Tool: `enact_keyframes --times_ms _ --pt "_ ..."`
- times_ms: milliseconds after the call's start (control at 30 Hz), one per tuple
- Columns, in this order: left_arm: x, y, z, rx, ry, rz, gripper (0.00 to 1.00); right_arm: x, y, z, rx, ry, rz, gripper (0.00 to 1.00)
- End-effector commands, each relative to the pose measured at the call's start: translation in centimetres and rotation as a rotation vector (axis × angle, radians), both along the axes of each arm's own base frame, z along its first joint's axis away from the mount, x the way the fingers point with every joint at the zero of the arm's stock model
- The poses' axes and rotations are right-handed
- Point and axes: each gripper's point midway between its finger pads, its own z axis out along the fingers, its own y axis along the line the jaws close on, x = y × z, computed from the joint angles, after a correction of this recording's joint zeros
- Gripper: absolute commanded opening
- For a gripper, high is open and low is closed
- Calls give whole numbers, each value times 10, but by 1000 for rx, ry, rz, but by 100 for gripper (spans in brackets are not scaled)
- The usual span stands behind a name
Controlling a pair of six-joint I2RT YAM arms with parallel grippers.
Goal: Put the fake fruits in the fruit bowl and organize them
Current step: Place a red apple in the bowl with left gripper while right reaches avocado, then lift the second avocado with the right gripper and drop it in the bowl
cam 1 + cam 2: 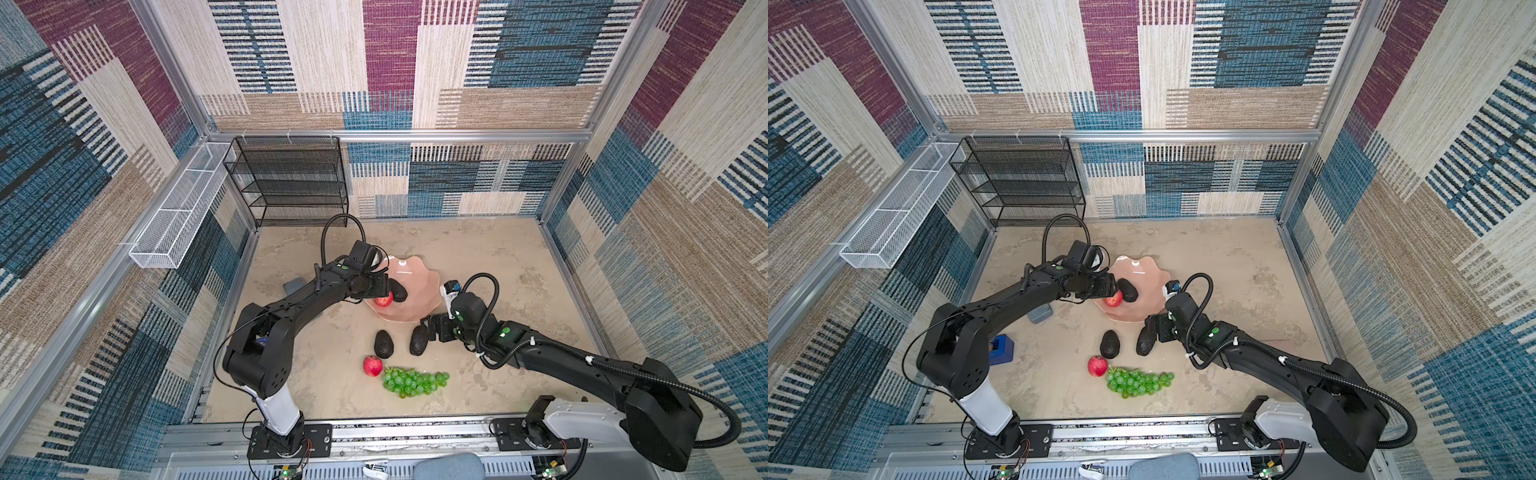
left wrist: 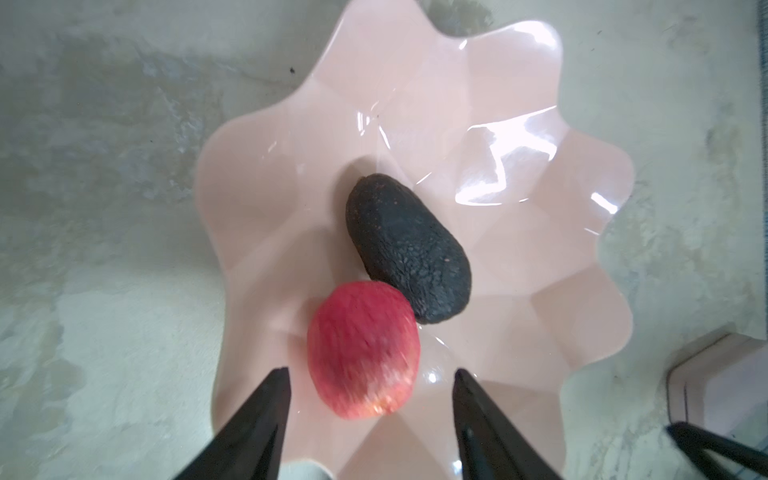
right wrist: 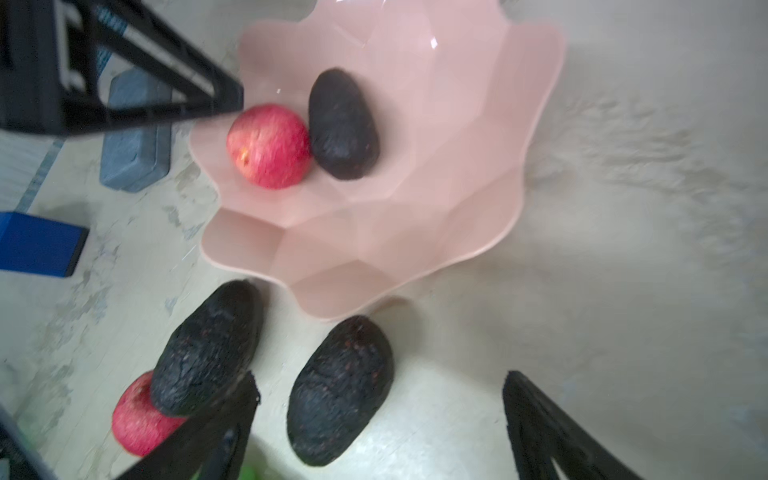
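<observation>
Left fingers (image 2: 257, 424) hang spread over the glossy pale-pink scalloped bowl (image 2: 519, 291), not pinching the round red fruit (image 2: 363, 349) that lies inside against a dark bumpy avocado (image 2: 407, 249). Right fingers (image 3: 536, 424) gape wide astride a second dark avocado (image 3: 340, 386) on the bench (image 3: 623, 291), just beside the bowl.

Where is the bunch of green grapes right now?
In both top views the green grapes lie on the tabletop near the front, just right of the loose red fruit, outside the fruit bowl.
</observation>
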Motion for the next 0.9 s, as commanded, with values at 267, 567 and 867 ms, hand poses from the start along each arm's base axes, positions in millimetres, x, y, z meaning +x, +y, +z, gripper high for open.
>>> enact_keyframes --times_ms 267,567,867 --pt "-28 81 113 -46 -542 258 75 -17 44 -44 34 143 -10 77" --pt "-66 119 80 -29 -525 347 80 -23 3 -42 -42 117 -130 49" --pt "-85 113 34 -21 -371 284 81 9 -27 56 -32 -167 -221 46"
